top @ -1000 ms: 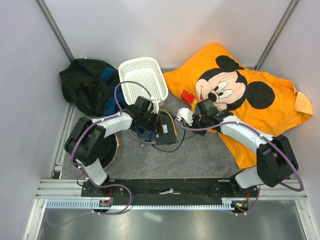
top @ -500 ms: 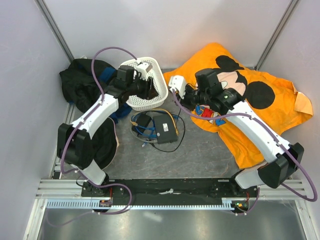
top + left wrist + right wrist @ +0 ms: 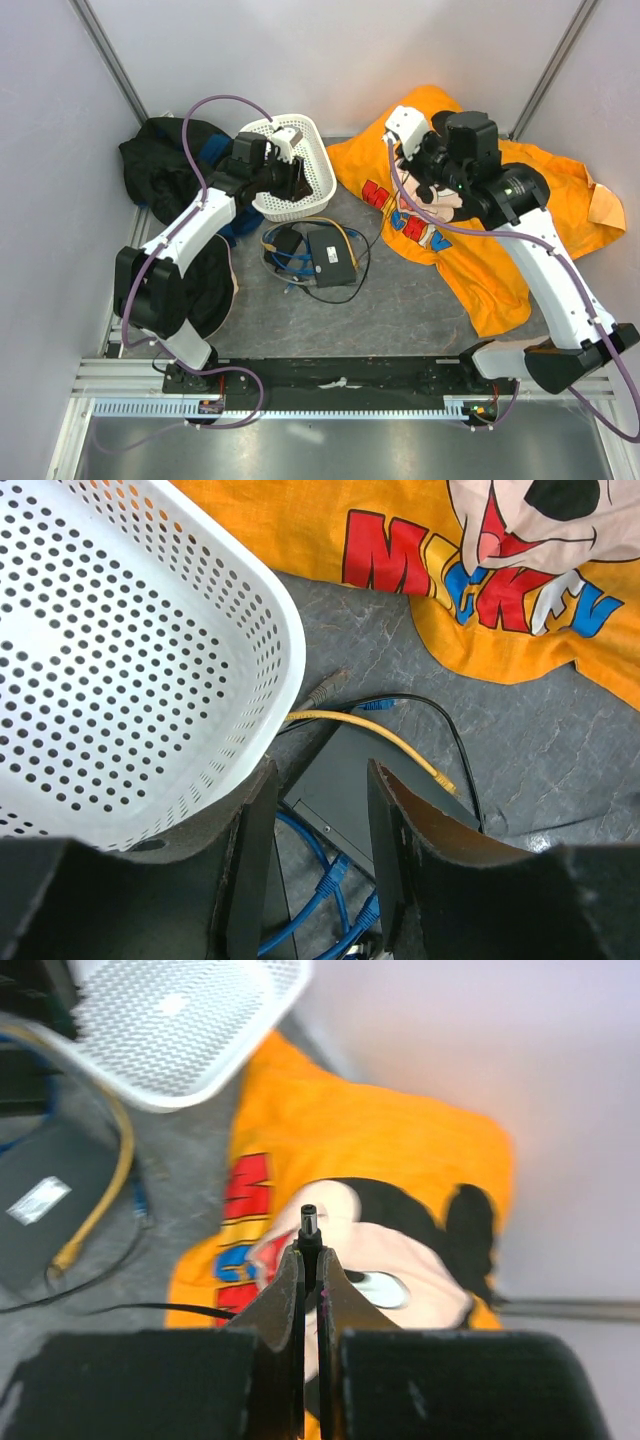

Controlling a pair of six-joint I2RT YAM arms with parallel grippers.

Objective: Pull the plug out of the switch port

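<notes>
One plug [image 3: 308,1222], pinched by the closed right gripper [image 3: 308,1256] above one orange shirt [image 3: 330,1130], runs along its fingers, tip outward. One switch [image 3: 333,262] lies well apart. The left gripper [image 3: 320,780] is half-parted, holding nothing.

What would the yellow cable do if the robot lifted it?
The yellow cable would probably sag and bend, since it already lies in a loose curve over the black box. It looks thin, so likely light. One end lies among the other cables, so it might snag there.
</notes>
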